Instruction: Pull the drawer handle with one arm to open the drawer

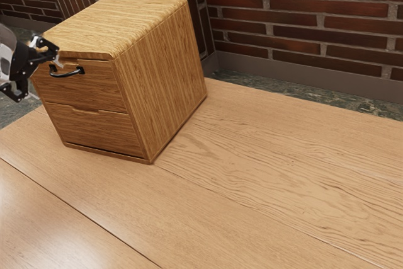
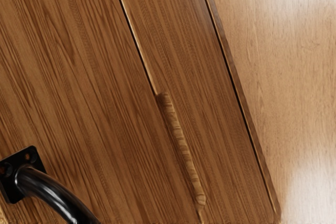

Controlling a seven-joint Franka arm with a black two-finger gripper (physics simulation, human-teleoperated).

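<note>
Where the black gripper (image 1: 49, 53) hangs at the upper corner of the top drawer (image 1: 85, 89) on the exterior view's left, the drawer handle (image 1: 66, 72) lies just beside and slightly below it, toward the exterior view's right. Whether the gripper is open or closed cannot be told, nor whether it touches the handle. A dark red brick wall (image 1: 302, 17) closes the room behind, with a strip of grey-green stone floor (image 1: 296, 89) at its foot. A broad table (image 1: 264, 181) of pale wooden planks runs across the foreground, a seam crossing it diagonally. Toward the exterior view's left stands a striped-grain wooden cabinet (image 1: 157, 61) with two drawers stacked in its front. The top drawer looks flush with the lower drawer (image 1: 94, 129) beneath it. The handle (glossy and black) is a curved bar standing off the wood. In the wrist view the handle (image 2: 50, 192) ends in a square screwed plate on the top drawer (image 2: 68, 77), with the lower drawer's wooden pull strip (image 2: 181, 148) nearby
</note>
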